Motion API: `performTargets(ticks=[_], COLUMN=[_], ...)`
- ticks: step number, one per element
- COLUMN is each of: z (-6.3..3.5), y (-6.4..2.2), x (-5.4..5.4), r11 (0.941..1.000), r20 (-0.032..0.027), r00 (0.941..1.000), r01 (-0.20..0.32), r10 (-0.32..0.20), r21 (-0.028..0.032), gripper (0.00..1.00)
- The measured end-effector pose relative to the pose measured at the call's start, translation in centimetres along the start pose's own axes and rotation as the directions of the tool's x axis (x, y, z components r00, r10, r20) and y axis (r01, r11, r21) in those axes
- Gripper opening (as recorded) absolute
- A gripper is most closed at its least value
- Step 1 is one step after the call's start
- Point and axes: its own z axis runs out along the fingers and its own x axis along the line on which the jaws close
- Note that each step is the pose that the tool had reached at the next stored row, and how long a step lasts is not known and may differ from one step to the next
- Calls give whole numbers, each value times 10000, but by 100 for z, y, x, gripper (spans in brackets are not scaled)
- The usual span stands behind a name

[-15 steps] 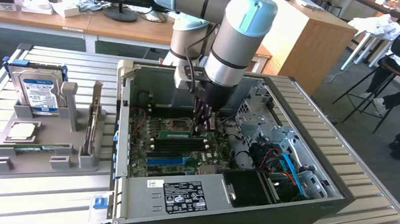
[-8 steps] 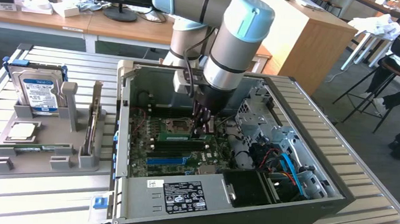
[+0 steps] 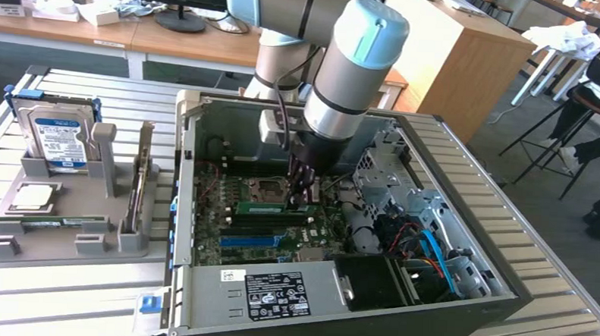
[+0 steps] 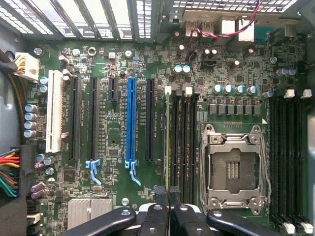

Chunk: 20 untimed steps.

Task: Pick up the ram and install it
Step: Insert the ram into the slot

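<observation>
Because the gripper [image 4: 170, 199] is clamped on the ram [image 4: 169, 142], held edge-down at the slots [image 4: 185, 137] beside the socket [image 4: 235, 167], I worry any tilt or offset could jam it on a slot wall.

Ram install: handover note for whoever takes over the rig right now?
Gripper: shut on the long thin green circuit-board ram stick, inside the open black computer case.
Ram: edge-on at the black memory slots beside the empty silver processor socket.
Second green ram stick lies in the grey parts tray, exterior view's left.
Done: ram picked up, brought to the slots.
Left: not yet released; seating cannot be told.
</observation>
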Motion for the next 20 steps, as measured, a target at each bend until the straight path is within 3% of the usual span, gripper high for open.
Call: performTargets(ticks=[5, 20], z=[43, 52], y=[-2, 13], x=[2, 2], r11=[10000, 10000], r20=[-1, -1], r00=[10000, 10000], r01=[0, 1], r10=[0, -1], r21=[-1, -1], gripper=[12, 12])
